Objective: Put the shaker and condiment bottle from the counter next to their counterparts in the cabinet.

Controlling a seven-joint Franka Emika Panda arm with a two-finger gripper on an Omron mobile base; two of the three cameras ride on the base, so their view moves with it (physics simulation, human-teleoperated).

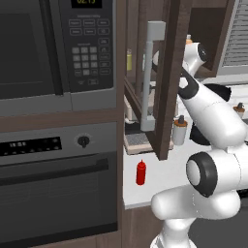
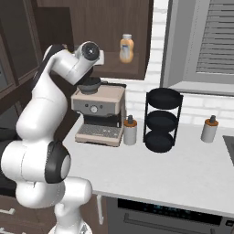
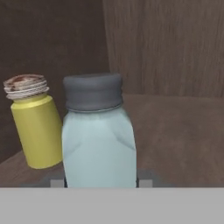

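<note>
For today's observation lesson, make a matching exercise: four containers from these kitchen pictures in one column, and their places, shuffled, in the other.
Things:
1. shaker
2. red bottle
3. amber bottle
4. yellow jar

Places:
A. on the cabinet shelf above the coffee machine
B. on the counter, near its front edge
C. in the gripper, inside the cabinet
D. just beside the shaker in the cabinet

Pairs: 1-C, 2-B, 3-A, 4-D

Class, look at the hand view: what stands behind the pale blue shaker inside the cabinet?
Behind and beside the shaker stands a yellow jar with a ridged lid, then the cabinet's wood back wall. The shaker covers part of the shelf.
</note>
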